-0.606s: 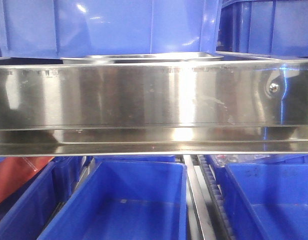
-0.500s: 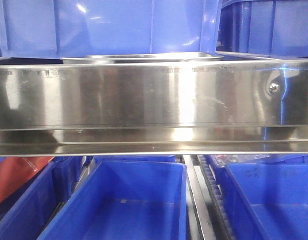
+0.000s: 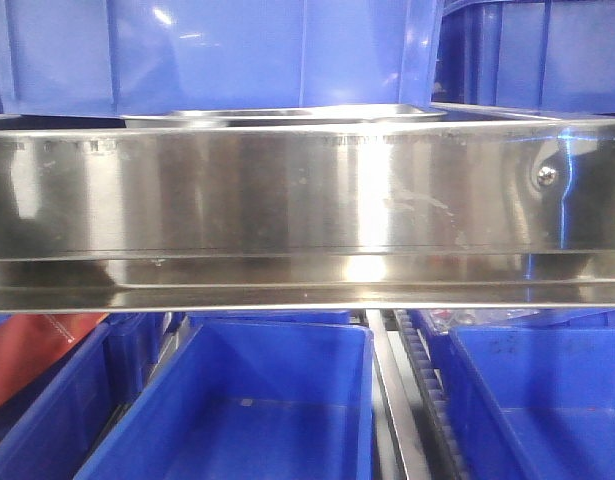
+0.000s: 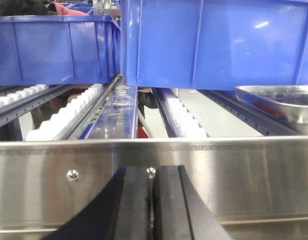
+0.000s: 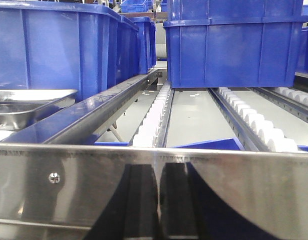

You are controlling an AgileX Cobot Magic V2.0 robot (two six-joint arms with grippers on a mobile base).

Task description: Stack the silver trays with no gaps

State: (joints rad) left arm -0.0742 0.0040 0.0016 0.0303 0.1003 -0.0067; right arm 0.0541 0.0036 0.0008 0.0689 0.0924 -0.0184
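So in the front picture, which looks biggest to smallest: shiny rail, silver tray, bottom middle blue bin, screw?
1. shiny rail, right across the picture.
2. bottom middle blue bin.
3. silver tray, only a sliver shows above the rail.
4. screw, tiny.

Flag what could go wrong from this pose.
1. The left gripper and right gripper sit shut, low in front of the steel shelf rail. The silver tray lies behind that rail, so a straight reach would likely strike the rail.
2. A blue bin appears to stand close behind the tray, so a lift or push could bump it.
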